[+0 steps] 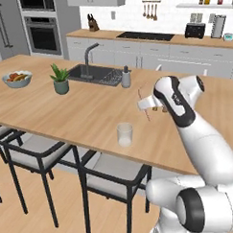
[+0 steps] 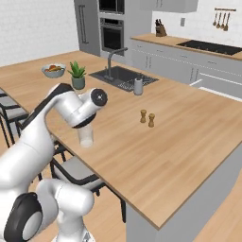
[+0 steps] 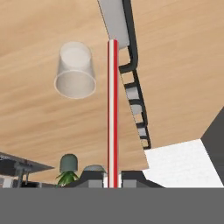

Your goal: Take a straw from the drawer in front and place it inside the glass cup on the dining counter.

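Pincer (image 3: pixel 113 183) clamps the thin red-and-white striped straw (image 3: pixel 113 113) near its middle so its free tip can lead. Clear cylindrical glass cup (image 3: pixel 75 70) stands on the wooden desk (image 3: pixel 175 65), beside that tip, not under it.

**Wood, glass and glossy plastic**

The bench (image 1: pixel 80 110) has a matt, light wooden plank top. The glass cup (image 1: pixel 124 134) looks clear and smooth, faintly frosted. The straw (image 3: pixel 113 113) appears glossy plastic, white with red stripes. The chair (image 1: pixel 111 178) has a matt black metal frame.
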